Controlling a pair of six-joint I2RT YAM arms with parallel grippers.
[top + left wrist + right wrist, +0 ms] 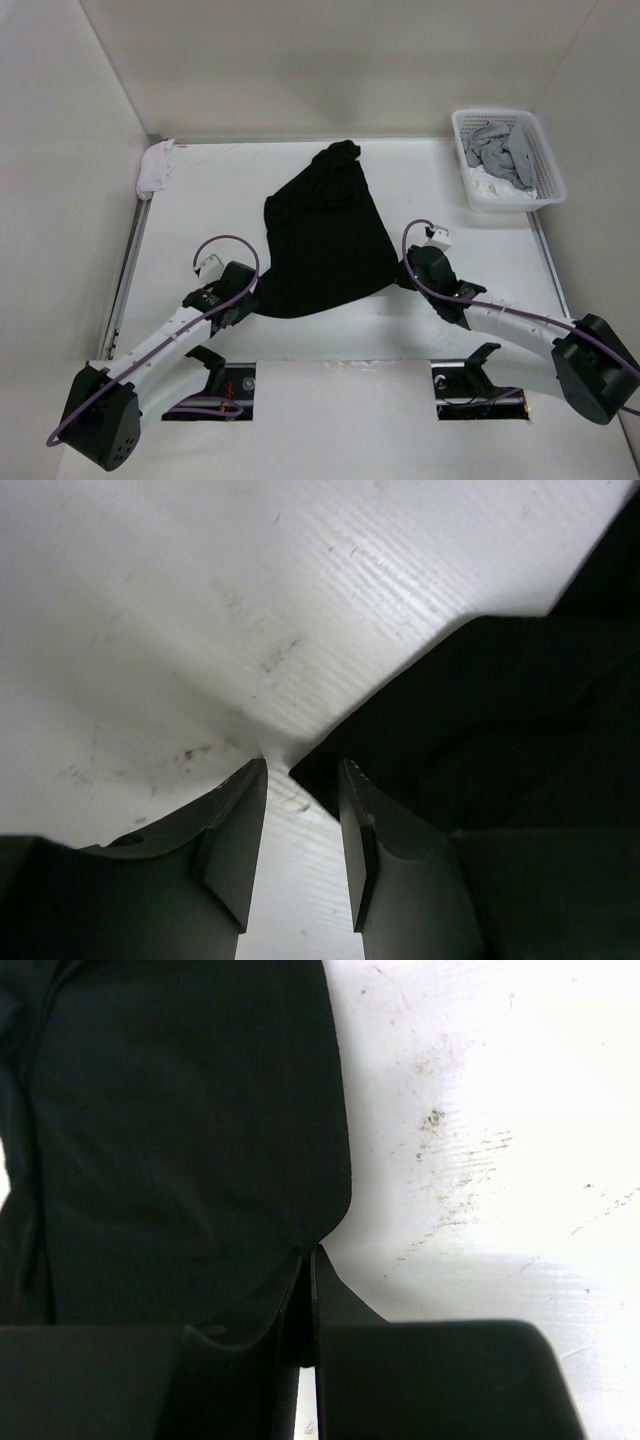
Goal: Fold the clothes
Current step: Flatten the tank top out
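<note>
Black shorts (325, 235) spread on surface (200, 200). Left jaws parted, empty, at 8 o'clock corner; right jaws pinch 4 o'clock corner. Grip left corner fully, lift evenly.

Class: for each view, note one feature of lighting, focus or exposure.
Top external: even light; the black soft fabric garment shows little detail. Left wrist: white table brightly lit, jaws in shadow. Right wrist: jaws merge into the dark garment.

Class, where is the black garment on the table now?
In the top view the black garment lies spread mid-table, its near corners at the left fingers and right fingers, with the basket far right.
</note>
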